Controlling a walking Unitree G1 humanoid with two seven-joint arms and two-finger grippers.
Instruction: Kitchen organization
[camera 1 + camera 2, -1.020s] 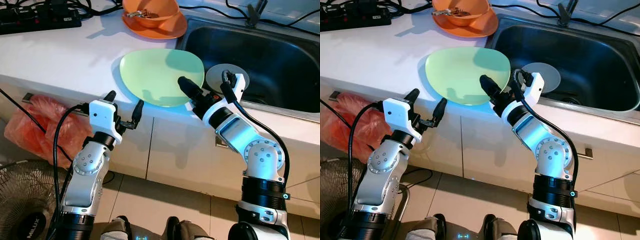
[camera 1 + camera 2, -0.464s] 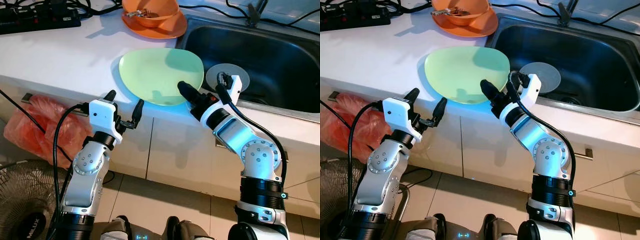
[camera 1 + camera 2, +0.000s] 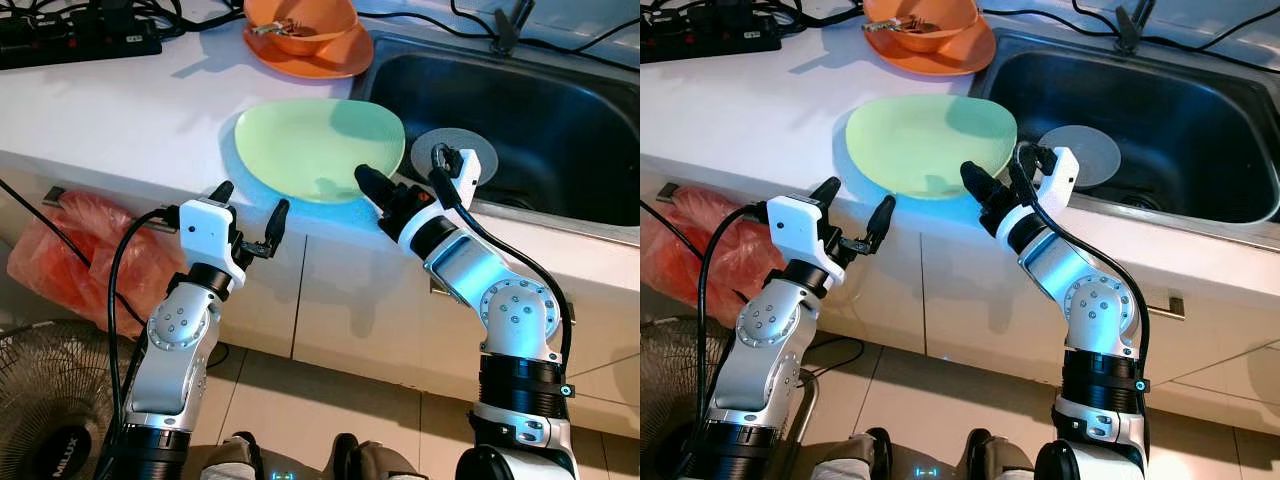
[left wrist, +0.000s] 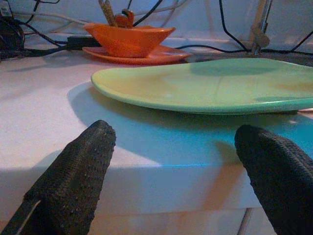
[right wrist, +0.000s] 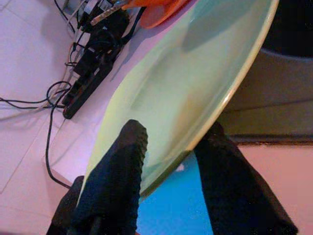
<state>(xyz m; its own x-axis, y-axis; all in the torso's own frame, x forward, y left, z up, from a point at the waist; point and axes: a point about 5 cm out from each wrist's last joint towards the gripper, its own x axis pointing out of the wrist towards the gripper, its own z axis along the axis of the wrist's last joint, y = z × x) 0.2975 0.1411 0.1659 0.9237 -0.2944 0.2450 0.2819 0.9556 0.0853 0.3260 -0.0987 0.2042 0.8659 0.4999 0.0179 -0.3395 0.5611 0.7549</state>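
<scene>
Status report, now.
Right gripper shut on green plate rim, plate lifted off the counter. Left gripper open at counter edge. Orange bowl beyond, sink beside.

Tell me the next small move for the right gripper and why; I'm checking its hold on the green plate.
Probably roll the wrist in place to tilt the green plate up over the counter. The right gripper pinches the plate's near rim, one finger above and one below, and the left wrist view shows the plate raised off the counter. The left gripper waits open beside the counter edge.
</scene>
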